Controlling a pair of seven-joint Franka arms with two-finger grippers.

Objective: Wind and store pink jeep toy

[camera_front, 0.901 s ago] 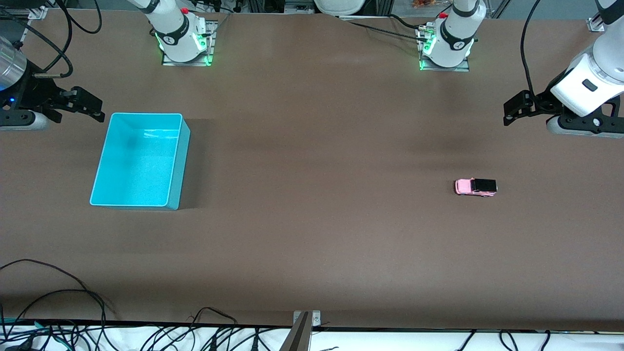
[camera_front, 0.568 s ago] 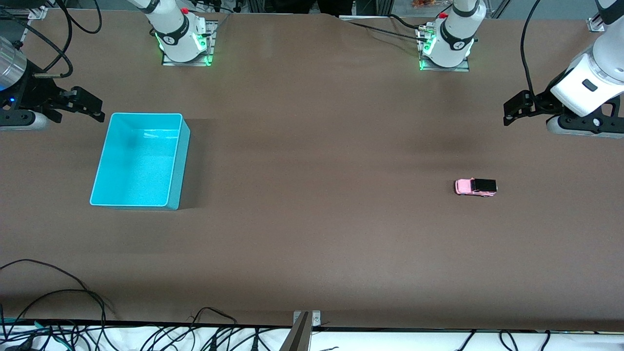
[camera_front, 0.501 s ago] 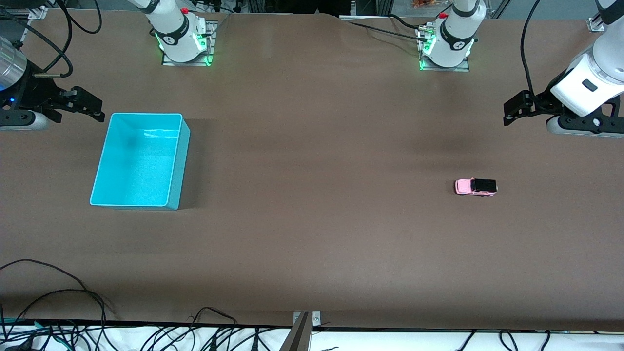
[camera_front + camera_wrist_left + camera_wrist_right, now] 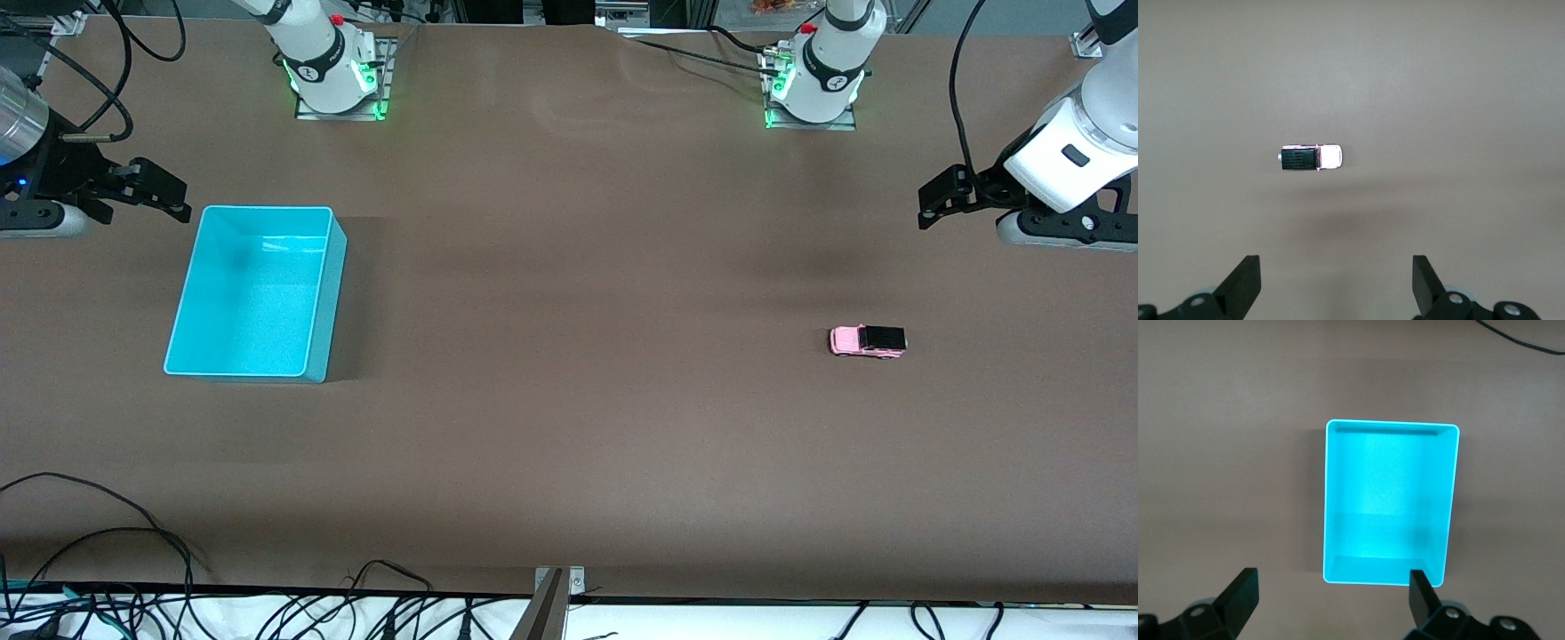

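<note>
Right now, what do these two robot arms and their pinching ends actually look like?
Both arms are glossy white with black joint rings, red buttons and green lights at their bases. The left gripper and the right gripper are black, angular, with flat wedge-shaped jaws. Black cables loop along both arms, and a blue light glows beside the right gripper.

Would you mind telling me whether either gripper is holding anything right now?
Nothing is held: the left gripper and right gripper are open, and the toy jeep sits on the table.

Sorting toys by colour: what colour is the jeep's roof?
Black, on a pink jeep; the left wrist view shows it best.
</note>
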